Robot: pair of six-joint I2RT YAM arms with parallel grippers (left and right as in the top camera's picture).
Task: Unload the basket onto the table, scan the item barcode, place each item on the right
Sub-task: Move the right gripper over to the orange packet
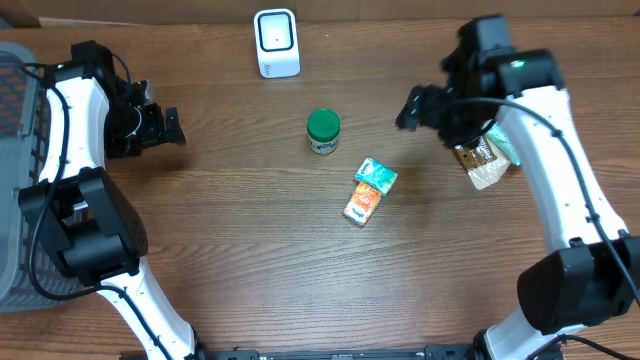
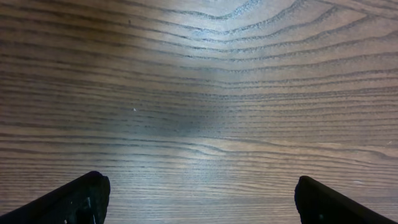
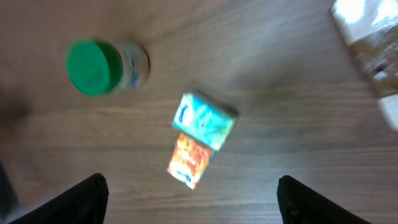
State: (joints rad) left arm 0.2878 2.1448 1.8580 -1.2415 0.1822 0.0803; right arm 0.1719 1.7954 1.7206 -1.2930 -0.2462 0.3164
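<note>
1. Wood table (image 1: 230,260). Nearest things are two small packs mid-table: the orange pack (image 1: 362,203) and the teal pack (image 1: 376,175), which touches its far end. The pair lies on one diagonal, long axis near-left to far-right.
2. Just past them stands the jar (image 1: 323,132), green lid, upright.
3. Right gripper (image 1: 408,108) has its jaws spread and is empty. It hovers just far-right of the packs, and its wrist view shows them centred below. The item is probably one of these packs, though that is a guess.
4. Left gripper (image 1: 170,127) is also spread and empty, over bare wood, well apart from the packs. The right arm is clearly nearer.
5. Bag (image 1: 487,165) on the right is half hidden under the right arm.
6. Scanner (image 1: 276,42) is at the far edge, far-left of the packs, beyond the jar.
7. The right wrist view is blurred and no barcode is legible on anything. Basket (image 1: 15,170) is cut off at the left edge.
</note>
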